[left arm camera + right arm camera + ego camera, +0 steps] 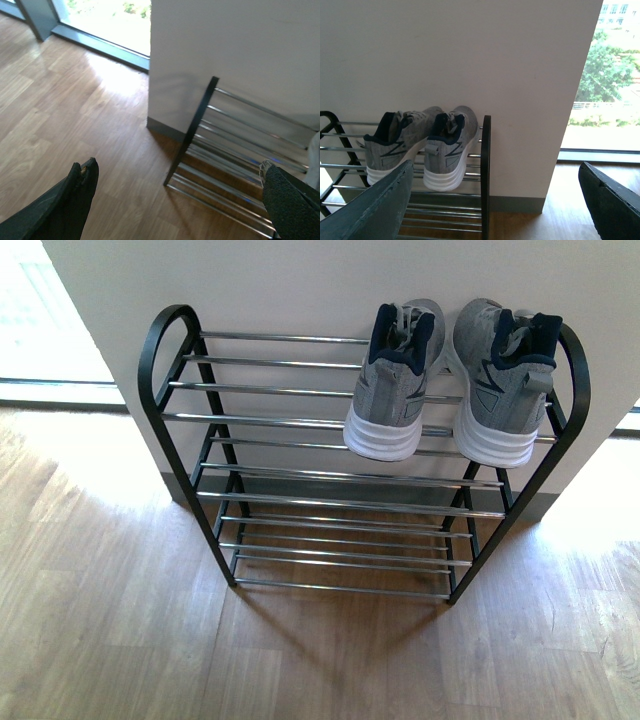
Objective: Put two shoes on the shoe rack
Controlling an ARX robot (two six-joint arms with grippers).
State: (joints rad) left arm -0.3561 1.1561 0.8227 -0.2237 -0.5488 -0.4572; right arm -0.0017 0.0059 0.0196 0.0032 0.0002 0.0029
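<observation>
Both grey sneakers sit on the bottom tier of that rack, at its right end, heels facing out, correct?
Not quite. The grey sneakers sit on the top tier of the shoe rack, not the bottom one, as the front view shows. They are at its right end, heels facing out.

On the shoe rack (260, 421) the left half of the top tier is bare, open from above and from the front. The right half is taken by one grey sneaker (390, 390) and its mate (500, 390), standing heel-out side by side, the outer one just beside the rack's black end loop (586, 390). The white wall (250, 290) closes off the back, the lower tiers (340, 540) are bare but each is roofed by the bars above, and the wooden floor (150, 640) in front and to the left lies open.
</observation>
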